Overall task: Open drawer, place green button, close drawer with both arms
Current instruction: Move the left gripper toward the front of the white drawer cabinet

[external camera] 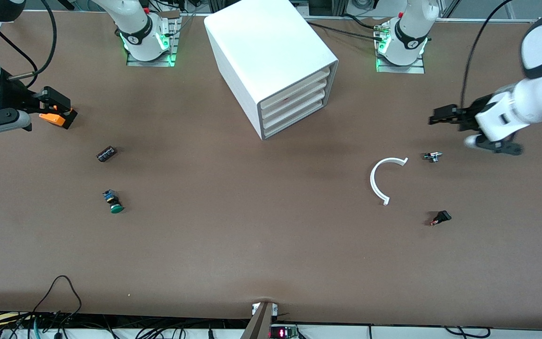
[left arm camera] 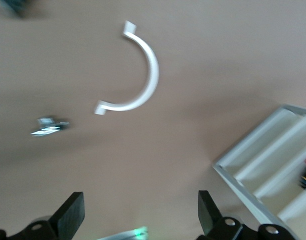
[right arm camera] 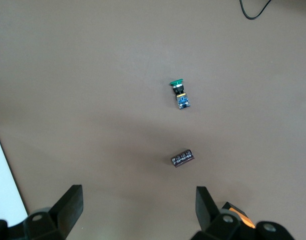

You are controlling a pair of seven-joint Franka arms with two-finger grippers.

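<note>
Brown tabletop (external camera: 233, 226) spreads under both our grippers, each open and empty: left gripper (left arm camera: 139, 215), right gripper (right arm camera: 138, 207). At our right gripper's five o'clock lies the button (external camera: 113, 201), green-capped, on its side. Cabinet (external camera: 271, 61), drawer (external camera: 294, 120) shut.

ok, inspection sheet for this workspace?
Surface: brown table, flat.
Job's things: drawer shut, lowest in white cabinet; button lying toward the right arm's end.
Clutter: black ribbed cylinder, white curved strip, small metal part, small black part, orange cube.
Grippers: left gripper open, empty; right gripper open, empty.
Cables: black cable at the table's near edge.
Surroundings: cables and metal framing beyond the table.
</note>
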